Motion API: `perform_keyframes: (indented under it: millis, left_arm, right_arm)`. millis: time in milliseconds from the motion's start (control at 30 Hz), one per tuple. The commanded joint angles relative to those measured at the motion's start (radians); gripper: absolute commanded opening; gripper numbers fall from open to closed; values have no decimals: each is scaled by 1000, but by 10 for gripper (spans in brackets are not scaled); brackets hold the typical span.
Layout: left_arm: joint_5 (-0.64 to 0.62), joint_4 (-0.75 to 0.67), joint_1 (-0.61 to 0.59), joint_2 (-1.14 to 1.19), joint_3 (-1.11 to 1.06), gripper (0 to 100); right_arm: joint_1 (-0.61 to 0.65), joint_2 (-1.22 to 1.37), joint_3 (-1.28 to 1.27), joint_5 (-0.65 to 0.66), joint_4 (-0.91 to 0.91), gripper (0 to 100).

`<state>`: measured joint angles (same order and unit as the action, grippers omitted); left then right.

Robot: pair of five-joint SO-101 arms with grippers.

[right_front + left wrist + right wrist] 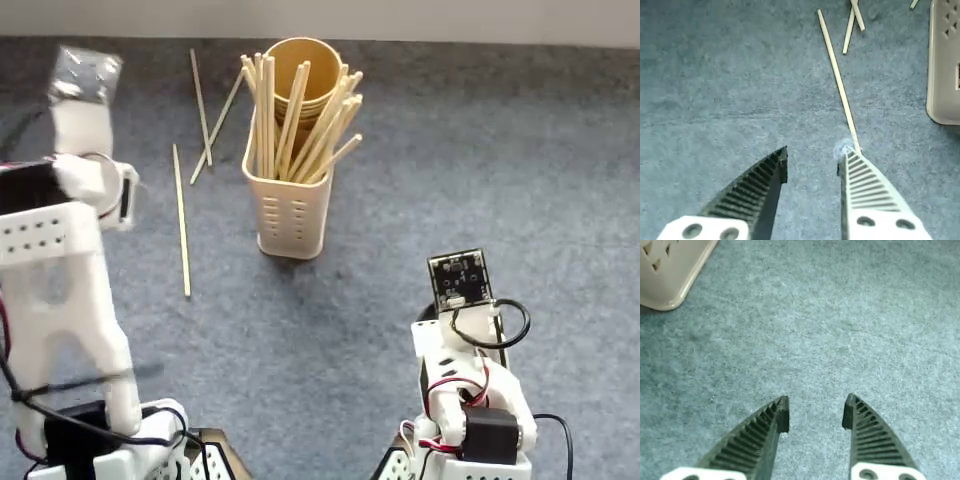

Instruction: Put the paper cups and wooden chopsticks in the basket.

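A beige basket stands upright in the middle of the grey carpet, with stacked paper cups and several wooden chopsticks sticking out of it. Three loose chopsticks lie on the carpet to its left: one long one nearer the arms and a crossed pair farther back. In the left wrist view my left gripper is open well above the carpet, its white finger in front of the near end of the long chopstick. My right gripper is open over bare carpet, with the basket's corner off to one side.
The left arm rises at the left of the high view, the right arm at the lower right. Open carpet lies right of the basket and between the two arms.
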<state>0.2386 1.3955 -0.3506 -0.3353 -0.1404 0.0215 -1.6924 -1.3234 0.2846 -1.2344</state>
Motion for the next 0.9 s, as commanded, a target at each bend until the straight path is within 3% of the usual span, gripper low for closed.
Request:
perform_keyframes:
  millis: [0,167,300,633,867]
  left_arm:
    - [3,-236,19,-15,-111,174]
    - [-69,-463,91,91,-176,88]
    - [-189,-459,96,329,-8,208]
    - [-212,63,102,1041,852,186]
    - [-212,308,101,1429,1346,161]
  right_arm:
    - [4,-8,4,12,5,187]
    - [4,-8,4,12,5,187]
    - [4,-8,4,12,5,187]
    - [5,-8,4,12,4,187]
    - [5,-8,5,12,-1,187]
